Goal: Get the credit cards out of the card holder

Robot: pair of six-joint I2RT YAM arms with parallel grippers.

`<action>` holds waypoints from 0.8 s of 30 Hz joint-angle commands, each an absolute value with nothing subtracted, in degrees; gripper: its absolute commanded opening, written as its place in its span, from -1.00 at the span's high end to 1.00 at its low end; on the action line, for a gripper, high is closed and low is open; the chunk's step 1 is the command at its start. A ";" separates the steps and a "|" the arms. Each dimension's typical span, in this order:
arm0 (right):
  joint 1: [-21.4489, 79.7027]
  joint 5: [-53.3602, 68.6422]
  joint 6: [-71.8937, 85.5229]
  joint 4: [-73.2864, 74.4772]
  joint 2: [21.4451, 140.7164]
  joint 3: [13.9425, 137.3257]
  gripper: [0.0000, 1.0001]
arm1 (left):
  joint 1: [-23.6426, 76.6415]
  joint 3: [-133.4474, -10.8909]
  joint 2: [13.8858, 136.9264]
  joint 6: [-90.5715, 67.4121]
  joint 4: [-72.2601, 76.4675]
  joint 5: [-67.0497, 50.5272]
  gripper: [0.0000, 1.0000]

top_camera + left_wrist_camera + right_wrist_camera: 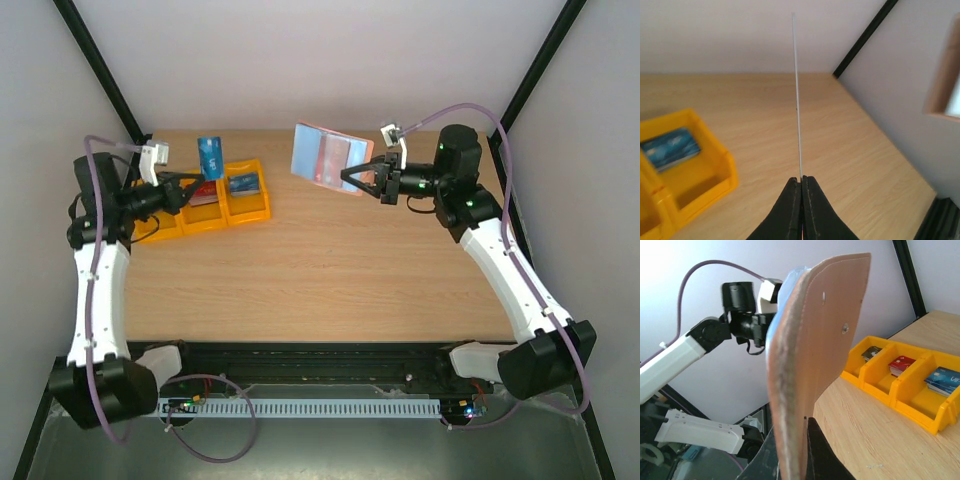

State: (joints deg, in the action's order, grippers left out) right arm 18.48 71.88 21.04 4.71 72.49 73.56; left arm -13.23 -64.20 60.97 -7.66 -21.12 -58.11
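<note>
Card holder (325,157) — clamped in right claw (352,177), raised off worktop (330,270) | left claw (198,180) pinched on blue credit card (210,157) above yellow tray (250,215) | other cards (941,381) already lie in tray — probably late stage; holder's remaining contents unclear

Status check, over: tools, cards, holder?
Left tool shut on a blue card, upright, near the yellow tray. Right tool shut on the card holder, held off the table. Path to tray looks clear.

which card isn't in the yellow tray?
The blue card pinched upright in the left pincer. The dark grey card, red card and other blue card each lie in a tray compartment.
</note>
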 commanded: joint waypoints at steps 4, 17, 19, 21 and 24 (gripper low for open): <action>18.56 71.45 22.08 3.13 72.82 73.31 0.97 | -12.02 -72.41 71.87 22.26 -42.38 -40.31 0.94; 18.57 67.55 31.95 -4.67 71.92 71.78 0.97 | -4.03 -55.04 69.43 -54.79 -6.83 -23.98 0.94; 18.55 66.52 32.13 -3.89 71.74 72.46 0.97 | -2.61 -55.34 72.71 -58.91 -6.35 -22.12 0.94; 18.62 65.51 33.19 -4.66 71.36 72.51 0.97 | -1.66 -54.55 76.06 -63.65 -0.96 -20.98 0.94; 18.55 62.97 34.22 -5.51 70.66 72.43 0.97 | -0.13 -53.73 81.72 -71.57 6.23 -18.89 0.94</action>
State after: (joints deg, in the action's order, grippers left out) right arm 18.50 66.32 31.90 -1.58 72.79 70.57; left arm -1.41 -55.35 75.77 -55.86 -5.56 -24.58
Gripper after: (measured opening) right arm 0.036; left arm 0.035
